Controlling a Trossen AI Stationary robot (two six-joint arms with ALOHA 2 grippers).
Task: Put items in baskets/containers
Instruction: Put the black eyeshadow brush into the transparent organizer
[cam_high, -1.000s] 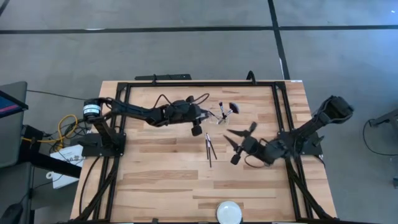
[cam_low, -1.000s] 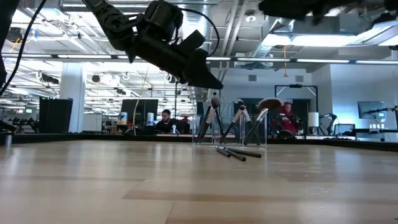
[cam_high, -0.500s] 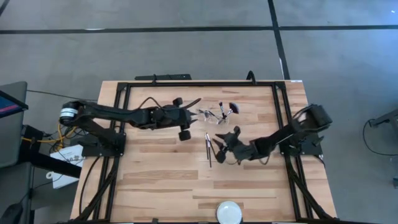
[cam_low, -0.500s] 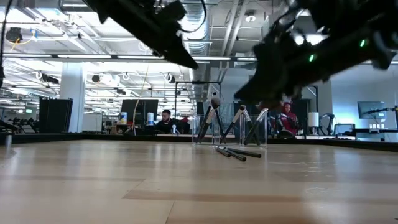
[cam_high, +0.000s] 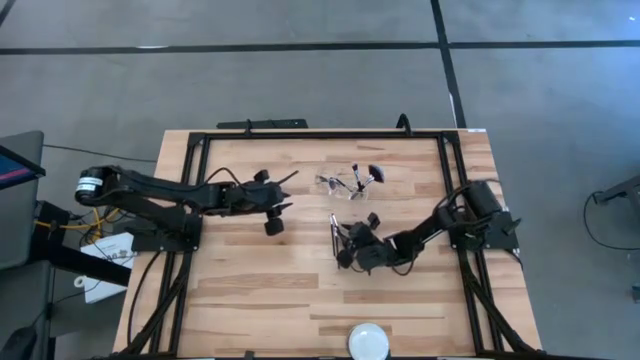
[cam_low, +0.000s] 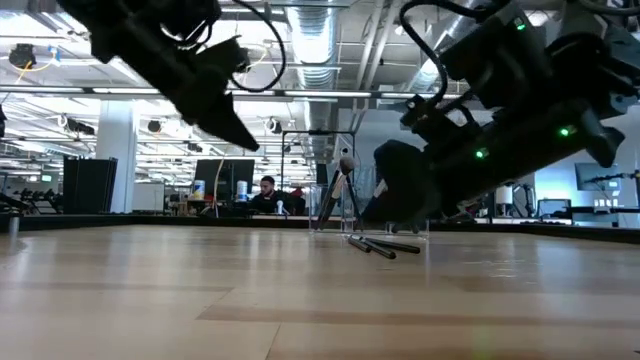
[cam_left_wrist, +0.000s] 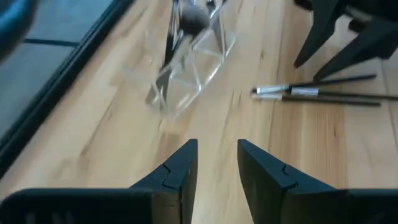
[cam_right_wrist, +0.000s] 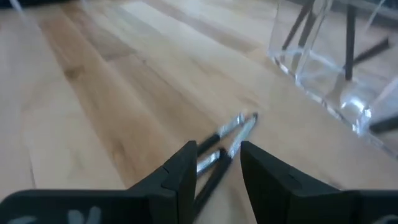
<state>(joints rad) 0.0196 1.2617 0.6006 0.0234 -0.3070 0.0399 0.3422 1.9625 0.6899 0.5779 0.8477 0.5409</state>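
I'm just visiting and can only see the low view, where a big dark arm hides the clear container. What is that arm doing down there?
Observer: From above, that is the right gripper, low over the loose brushes that lie on the table beside the container.
Visitor: Has it grabbed them?
Observer: Not yet. Its wrist view shows open fingers on either side of the brushes' silver ends.
Visitor: And the other arm?
Observer: The left gripper is open and empty, apart from the container on the left arm's side.
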